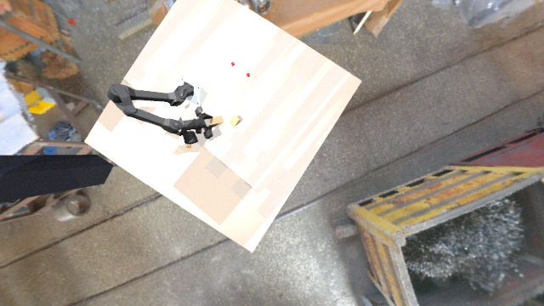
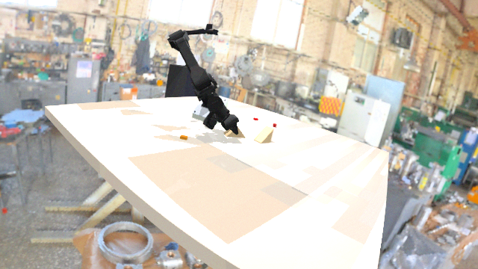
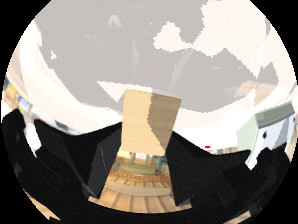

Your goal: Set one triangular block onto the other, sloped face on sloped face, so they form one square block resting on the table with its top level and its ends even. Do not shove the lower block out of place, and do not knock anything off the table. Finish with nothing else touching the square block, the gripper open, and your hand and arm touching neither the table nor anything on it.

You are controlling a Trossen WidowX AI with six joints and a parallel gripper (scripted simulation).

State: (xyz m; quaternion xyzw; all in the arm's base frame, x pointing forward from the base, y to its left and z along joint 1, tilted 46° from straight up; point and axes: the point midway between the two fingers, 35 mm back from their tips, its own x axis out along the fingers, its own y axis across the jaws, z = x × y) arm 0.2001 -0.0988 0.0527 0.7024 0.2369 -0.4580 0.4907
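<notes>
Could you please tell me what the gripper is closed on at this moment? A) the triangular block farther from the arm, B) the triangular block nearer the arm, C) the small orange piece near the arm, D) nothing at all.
B: the gripper is shut on the nearer triangular block, which the wrist view shows between the fingers, while the other triangular block sits apart, untouched.

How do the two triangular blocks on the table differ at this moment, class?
The nearer triangular block sits between the fingers of the gripper, which is shut on it; the farther triangular block stands free, apart from the arm. In the exterior view the gripped block is partly hidden by the fingers, while the free one shows its whole sloped face. Both are tan wedges on the table.
</notes>
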